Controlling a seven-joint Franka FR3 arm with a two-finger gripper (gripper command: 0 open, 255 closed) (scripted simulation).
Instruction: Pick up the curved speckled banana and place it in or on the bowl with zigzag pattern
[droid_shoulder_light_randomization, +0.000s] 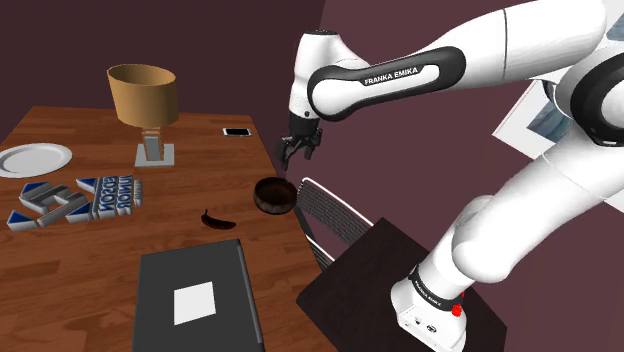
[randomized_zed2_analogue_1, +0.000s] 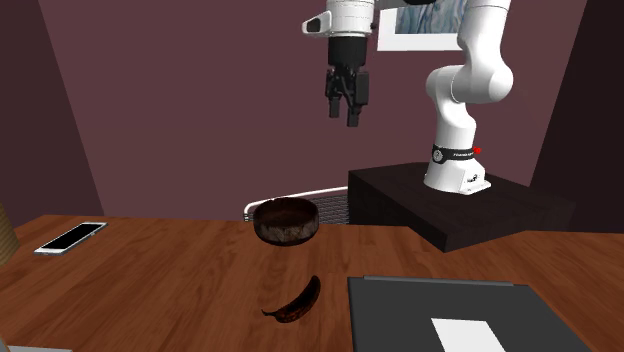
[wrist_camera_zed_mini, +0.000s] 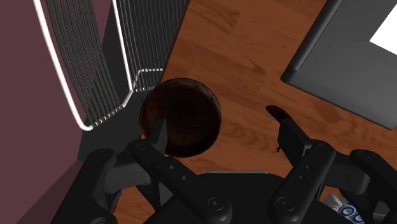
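Note:
A dark, almost black curved banana lies on the wooden table, a short way from a dark brown bowl near the table's edge. My gripper hangs open and empty, well above the bowl. In the second exterior view the gripper is high over the bowl, and the banana lies in front of the bowl. In the wrist view the bowl sits beside one finger of the gripper. The other finger hides the banana's middle.
A black slab with a white label lies near the banana. A lamp, a phone, a white plate and blue-white block letters stand farther off. A wire-backed chair stands at the table's edge by the bowl.

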